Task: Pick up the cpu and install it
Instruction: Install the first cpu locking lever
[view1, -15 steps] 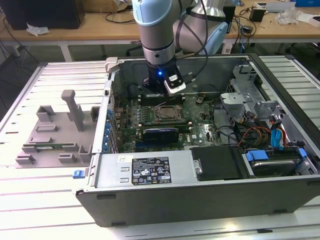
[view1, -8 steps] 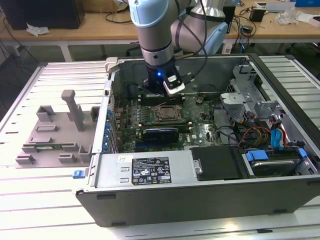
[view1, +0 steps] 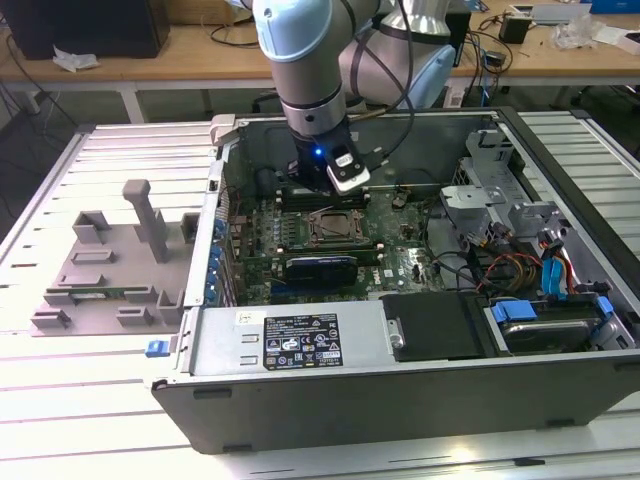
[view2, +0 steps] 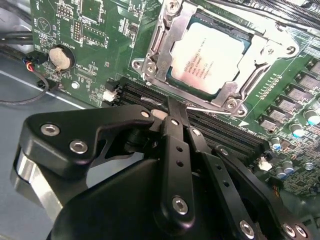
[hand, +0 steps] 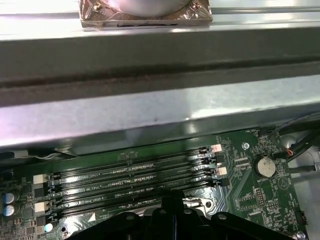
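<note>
Cpu (view2: 209, 59) seated in socket frame (view2: 161, 50); gripper (view2: 172, 107) closed, empty, over memory slots (hand: 132, 176) beside it.

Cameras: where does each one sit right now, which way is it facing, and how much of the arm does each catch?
Exterior view: off the arm, above and in front of the open computer case, looking down into it; shows the arm and gripper over the motherboard.
Second wrist view: on the arm, looking past the gripper at the cpu seated in its socket.
First wrist view: on the arm, facing the memory slots and case wall; gripper links at the edge.
Shared: both wrist views show the coin battery and memory slots.
</note>
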